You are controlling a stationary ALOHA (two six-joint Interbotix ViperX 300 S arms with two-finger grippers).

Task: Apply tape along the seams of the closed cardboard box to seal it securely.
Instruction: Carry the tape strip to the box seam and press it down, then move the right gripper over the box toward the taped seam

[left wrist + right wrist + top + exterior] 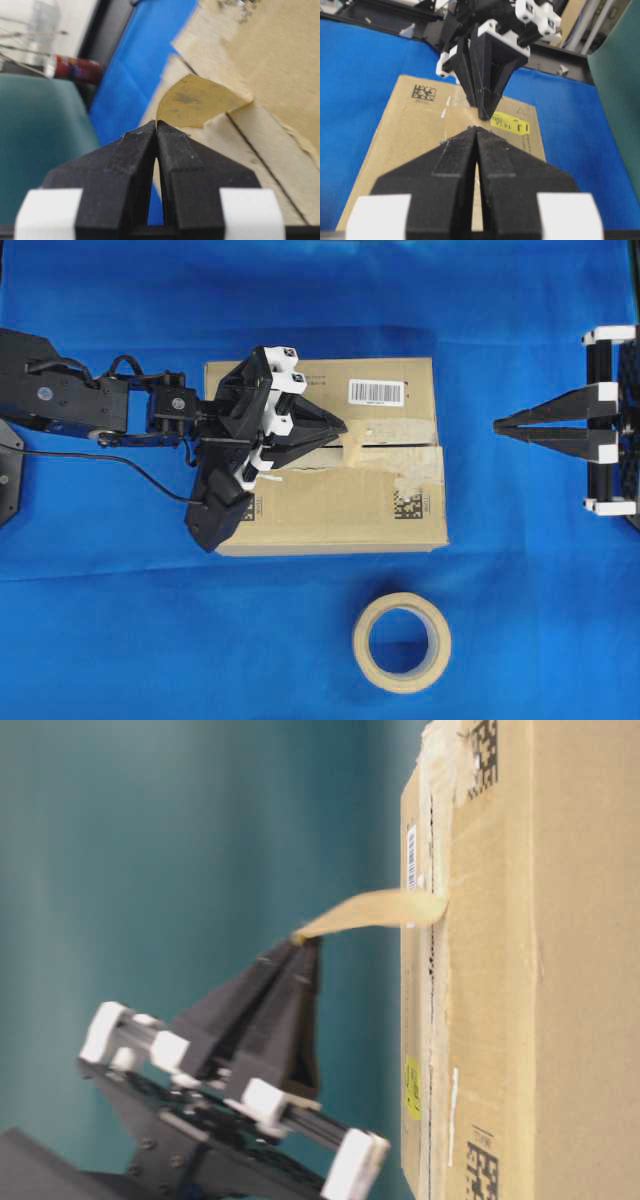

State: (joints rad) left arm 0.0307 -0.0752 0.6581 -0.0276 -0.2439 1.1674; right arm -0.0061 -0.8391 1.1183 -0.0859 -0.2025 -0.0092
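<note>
Tape (375, 910) pinched in left claw (340, 427) above box (330, 510); roll (402, 642) nearby (right claw (497, 425) closed, empty).

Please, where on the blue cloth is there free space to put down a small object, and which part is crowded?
Free: the blue cloth left of the tape roll, and the strip between the cardboard box and the shut right gripper. Crowded: the box top, where the left gripper pinches the tape over the seam.
</note>
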